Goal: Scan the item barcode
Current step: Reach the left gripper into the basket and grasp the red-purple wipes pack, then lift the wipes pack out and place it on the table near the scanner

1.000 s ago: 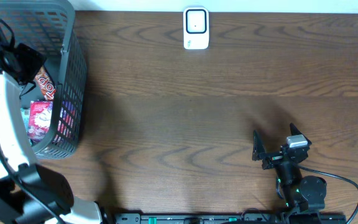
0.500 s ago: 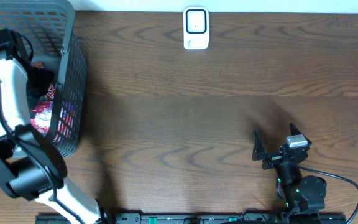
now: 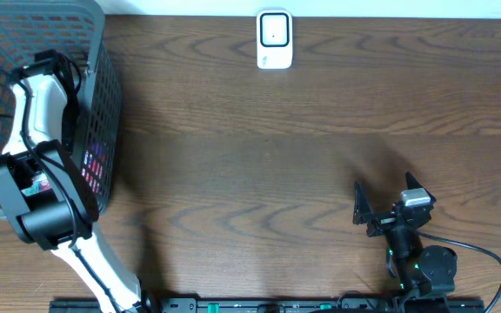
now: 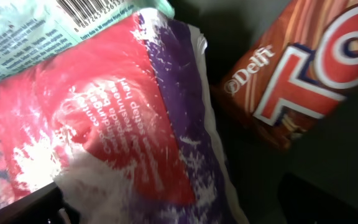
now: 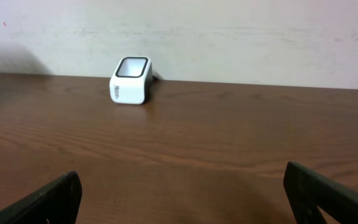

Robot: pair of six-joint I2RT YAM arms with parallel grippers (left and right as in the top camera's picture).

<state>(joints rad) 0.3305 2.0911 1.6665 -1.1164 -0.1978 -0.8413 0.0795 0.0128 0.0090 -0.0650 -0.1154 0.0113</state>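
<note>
Scanner (image 3: 274, 39) at table (image 3: 277, 174) far edge; left arm (image 3: 33, 113) in basket (image 3: 103, 96) (walls close).

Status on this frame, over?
Left gripper open, down in basket over red packet, nothing held. Right gripper open, empty. Scanner at far edge, unobstructed.

the tabletop (image 3: 277, 148) is dark brown with wavy wood grain. the scanner (image 3: 274, 39) at its far edge is white with a pale window framed in black. the basket (image 3: 103, 104) is dark grey mesh, and my left arm (image 3: 29, 113) is white with black joints. in the basket, the packet (image 4: 123, 124) is red and purple with white splashes. the barcode pack (image 4: 23, 31) is pale green with black bars on white. the delfi pack (image 4: 303, 68) is orange-brown with red, white and blue lettering.
</note>
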